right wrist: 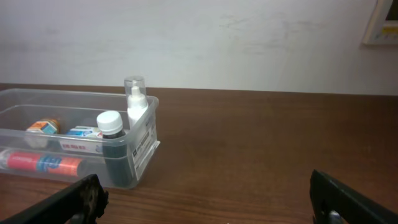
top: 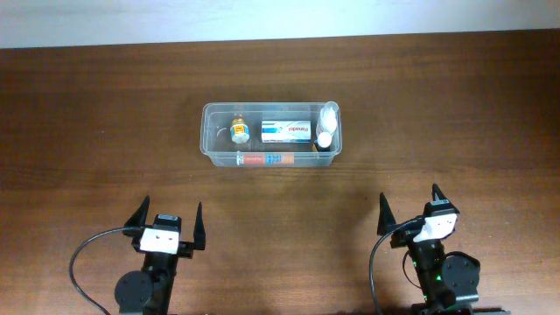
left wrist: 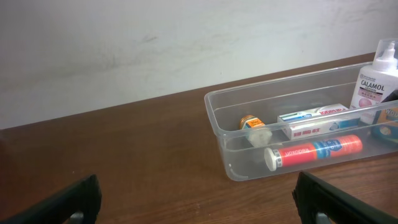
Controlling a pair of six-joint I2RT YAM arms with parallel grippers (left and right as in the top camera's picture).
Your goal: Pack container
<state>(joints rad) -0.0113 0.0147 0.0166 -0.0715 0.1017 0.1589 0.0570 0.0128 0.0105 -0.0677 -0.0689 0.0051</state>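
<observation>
The clear plastic container (top: 210, 131) stands at the table's middle and also shows in the left wrist view (left wrist: 217, 124) and the right wrist view (right wrist: 146, 134). Inside lie a small amber bottle (top: 239, 130), a white-and-blue carton (top: 285, 132), a red tube (top: 267, 159), a white lotion bottle (top: 329, 115) and a dark bottle with a white cap (top: 325, 141). My left gripper (top: 170, 223) is open and empty near the front edge, left of the container. My right gripper (top: 409, 210) is open and empty at the front right.
A white wall runs behind the table's far edge. A framed picture corner (right wrist: 382, 25) hangs at the upper right in the right wrist view. Bare wood lies between the grippers and the container.
</observation>
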